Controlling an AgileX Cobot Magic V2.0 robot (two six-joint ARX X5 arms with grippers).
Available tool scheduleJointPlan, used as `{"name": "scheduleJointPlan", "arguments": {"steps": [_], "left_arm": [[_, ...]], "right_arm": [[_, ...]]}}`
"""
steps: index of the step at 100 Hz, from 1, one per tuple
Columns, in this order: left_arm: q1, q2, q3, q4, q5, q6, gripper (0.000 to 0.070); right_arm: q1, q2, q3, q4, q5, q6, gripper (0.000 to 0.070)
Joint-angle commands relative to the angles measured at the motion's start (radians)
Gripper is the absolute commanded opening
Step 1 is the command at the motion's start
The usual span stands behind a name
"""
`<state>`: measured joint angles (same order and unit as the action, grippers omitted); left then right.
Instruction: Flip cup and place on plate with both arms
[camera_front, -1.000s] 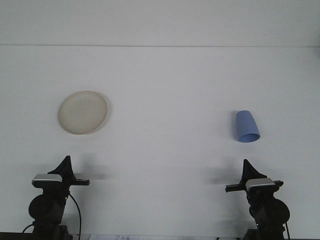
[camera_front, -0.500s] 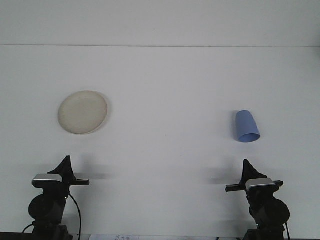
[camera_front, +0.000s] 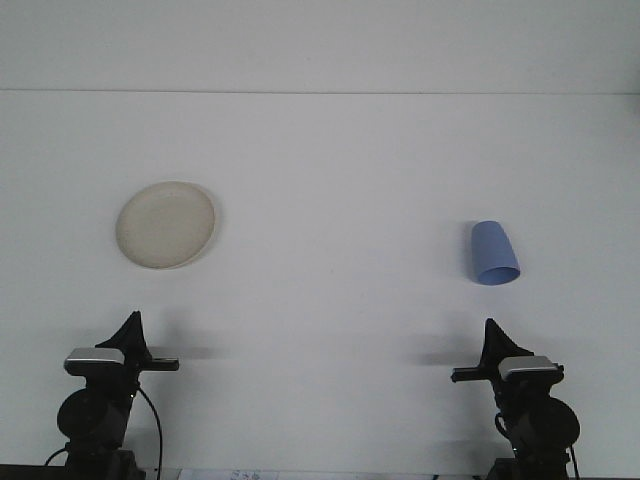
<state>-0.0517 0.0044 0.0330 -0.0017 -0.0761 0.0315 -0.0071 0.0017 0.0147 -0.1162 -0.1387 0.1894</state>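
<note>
Cup and plate both sitting out on the white table, arms parked at the near edge.

Nearest the camera, the left gripper (camera_front: 132, 330) and right gripper (camera_front: 492, 338) are low down, holding nothing; can't tell whether their fingers are apart or together from here. Further back on the right, the blue cup (camera_front: 494, 253) is lying tilted with its wide mouth toward the camera. Cream plate (camera_front: 166, 224) is back-left, well apart from it.
</note>
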Motion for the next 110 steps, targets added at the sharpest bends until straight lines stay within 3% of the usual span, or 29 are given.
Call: {"name": "scheduleJointPlan", "arguments": {"steps": [1,22,26,34,38,74,87,110], "left_arm": [[-0.001,-0.001,-0.019,0.01,-0.003,-0.01,0.0015],[-0.001,-0.001,-0.019,0.01,-0.003,-0.01,0.0015],[-0.001,-0.001,-0.019,0.01,-0.003,-0.01,0.0015],[-0.001,-0.001,-0.019,0.01,-0.003,-0.01,0.0015],[-0.001,-0.001,-0.019,0.01,-0.003,-0.01,0.0015],[-0.001,-0.001,-0.019,0.01,-0.003,-0.01,0.0015],[-0.001,-0.001,-0.019,0.01,-0.003,-0.01,0.0015],[-0.001,-0.001,-0.019,0.01,-0.003,-0.01,0.0015]], "right_arm": [[0.001,0.0,-0.002,0.016,-0.003,0.126,0.0005],[0.001,0.001,0.063,0.052,0.018,0.192,0.0025],[0.001,0.011,0.101,0.035,0.045,0.179,0.0112],[0.001,0.055,0.191,-0.013,0.123,0.139,0.0377],[0.001,0.09,0.234,-0.042,0.156,0.132,0.0444],[0.0,0.552,0.393,0.008,0.283,-0.179,0.0447],[-0.005,0.706,0.393,0.021,0.325,-0.194,0.0437],[-0.046,0.966,0.393,0.179,0.321,-0.241,0.0437]]}}
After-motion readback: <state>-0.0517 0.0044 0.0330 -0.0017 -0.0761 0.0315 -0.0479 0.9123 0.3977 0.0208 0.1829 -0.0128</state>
